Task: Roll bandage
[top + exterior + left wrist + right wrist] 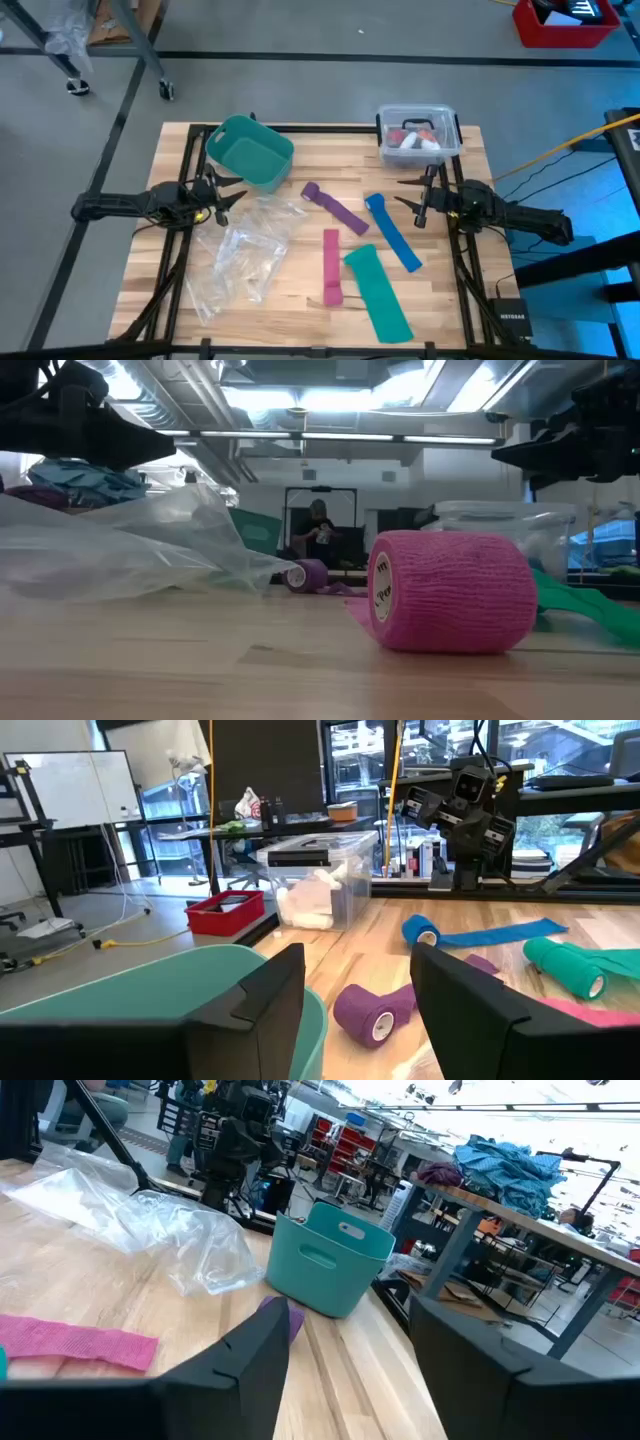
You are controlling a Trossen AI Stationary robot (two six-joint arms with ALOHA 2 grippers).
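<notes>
The wooden table (160, 250) carries all the work items, and the task reads as barely begun. The largest loose item, a crumpled clear plastic bag (245, 255), lies on the left half; the teal bin (250, 150) stands at the far left, touching nothing of the task. The bandage (335, 207), purple, lies near the table centre, between the two arms, with a small roll at its far end and a flat tail running toward the blue strip (393, 232); most of its length is judged unrolled, so the rolling remains to be done. The left gripper (228, 193) waits at the left edge beside the bin, fingers apart and empty. The right gripper (412, 204) waits at the right edge just below the lidded clear container (418, 135), fingers part open and empty. Neither touches the bandage. The pink strip (331, 265) and green strip (378, 292) lie nearer the front edge. In the low view the pink roll blocks much of the table and only the bandage's rolled end and part of its flat tail show; in the right wrist view the bandage is mostly hidden behind a finger.
</notes>
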